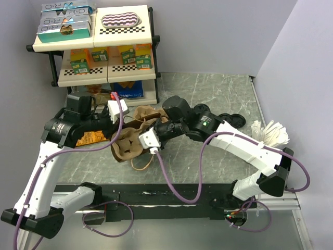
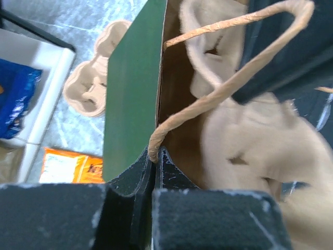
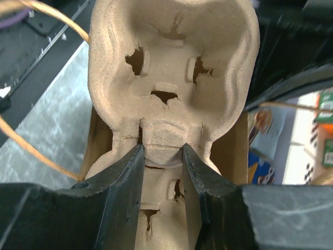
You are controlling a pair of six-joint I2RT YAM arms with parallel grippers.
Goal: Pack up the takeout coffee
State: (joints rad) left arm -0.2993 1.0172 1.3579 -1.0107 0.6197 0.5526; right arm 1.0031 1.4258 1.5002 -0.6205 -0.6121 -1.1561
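No green coffee cup shows in any view. A paper bag (image 1: pixel 118 139), green outside (image 2: pixel 130 94) and brown inside, is held open between the arms. My left gripper (image 2: pixel 154 154) is shut on the bag's rim beside the twisted paper handle (image 2: pixel 229 86) and holds the mouth open. My right gripper (image 3: pixel 162 151) is shut on the middle bridge of a brown pulp cup carrier (image 3: pixel 171 62) and holds it in the bag's mouth. The carrier also shows inside the bag in the left wrist view (image 2: pixel 244 151). Its cup wells are empty.
A second pulp carrier (image 2: pixel 93 78) lies on the table beside the bag, near the shelf foot. An orange packet (image 2: pixel 65 166) and a blue bag (image 2: pixel 15 99) lie to the left. Black lids (image 1: pixel 231 120) and white napkins (image 1: pixel 271 133) sit at the right. A stocked shelf (image 1: pixel 99 47) stands behind.
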